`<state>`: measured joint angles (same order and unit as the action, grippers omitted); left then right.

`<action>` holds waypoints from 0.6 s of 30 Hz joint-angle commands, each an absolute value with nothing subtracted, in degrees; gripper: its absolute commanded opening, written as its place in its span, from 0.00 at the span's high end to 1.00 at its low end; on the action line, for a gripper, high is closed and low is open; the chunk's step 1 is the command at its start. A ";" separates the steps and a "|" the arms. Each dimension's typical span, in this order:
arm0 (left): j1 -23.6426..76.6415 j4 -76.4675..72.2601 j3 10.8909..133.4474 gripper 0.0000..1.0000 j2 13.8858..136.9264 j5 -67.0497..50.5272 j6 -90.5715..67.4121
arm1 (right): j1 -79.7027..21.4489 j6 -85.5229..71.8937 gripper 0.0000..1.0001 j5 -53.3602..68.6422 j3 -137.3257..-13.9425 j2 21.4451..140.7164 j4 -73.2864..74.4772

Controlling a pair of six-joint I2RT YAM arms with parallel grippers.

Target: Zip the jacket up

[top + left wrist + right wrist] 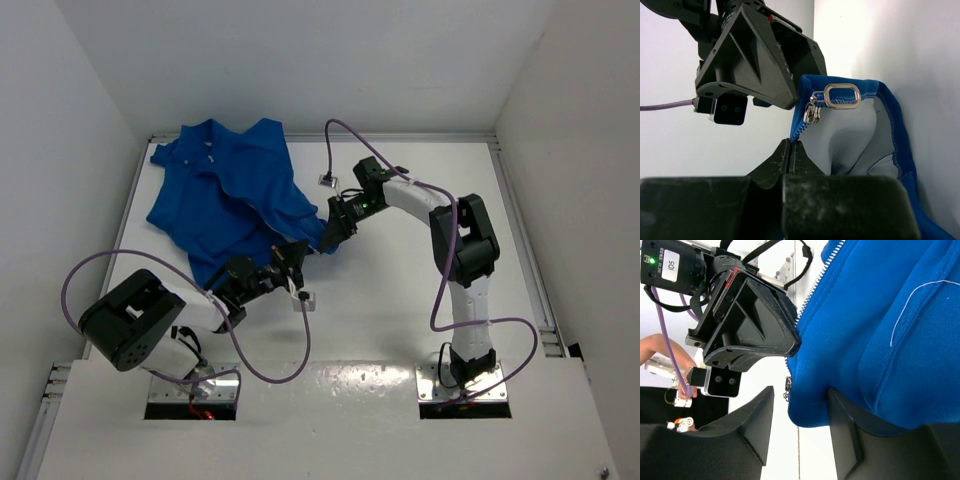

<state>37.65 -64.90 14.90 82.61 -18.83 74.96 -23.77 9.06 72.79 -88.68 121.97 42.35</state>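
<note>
**Top view.** The jacket (225,190) is spread over the far left part of the bench (420,300), collar toward the far edge. Its lower corner is drawn toward the bench's middle, where the left gripper (290,262) and the right gripper (335,228) are set close together. Both are judged to be placed there because closure starts at the foot of the zip, and one side must be steadied while the slider is worked.

**Left wrist view.** The left jaws are seen pressed together, pinching the toothed edge of the jacket just below the slider (812,114), so that this edge is held upright. The silver pull (842,96) is shown lying sideways above the slider, its loop free and ungrasped. This detail is lost in the top view, where the pull is too small to be made out.

**Right wrist view.** The right jaws are seen spread, with the folded hem lying between them, touching one finger and not yet clamped. A loose white thread on the jacket's outer face is shown only here, whereas the pale lining is shown only in the left wrist view. The zip is judged to be barely begun, if at all
</note>
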 commanded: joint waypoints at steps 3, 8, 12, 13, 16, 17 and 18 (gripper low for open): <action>38.58 -69.35 16.61 1.00 83.50 -19.42 74.97 | -24.17 10.55 0.59 76.46 -90.26 122.17 43.07; 38.58 -69.35 16.08 1.00 83.50 -19.42 74.97 | -24.26 10.46 0.73 76.82 -90.53 122.17 43.15; 38.58 -69.35 15.47 1.00 83.50 -21.18 75.67 | -24.26 9.58 0.76 77.52 -91.14 122.69 42.54; 38.58 -69.35 14.95 1.00 82.97 -21.70 76.37 | -24.17 9.49 0.76 77.69 -91.23 122.70 42.71; 38.58 -68.82 13.81 1.00 82.36 -24.51 77.95 | -24.17 9.49 0.76 77.78 -92.19 122.87 43.06; 38.06 -67.95 13.80 1.00 82.35 -24.52 78.74 | -24.00 9.58 0.76 77.96 -92.20 122.96 43.07; 38.06 -66.63 13.80 1.00 81.74 -25.74 78.75 | -22.86 9.84 0.75 78.13 -92.81 123.13 44.28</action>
<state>37.80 -66.37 14.63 83.24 -20.32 77.17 -23.73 9.17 74.37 -89.56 123.26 43.16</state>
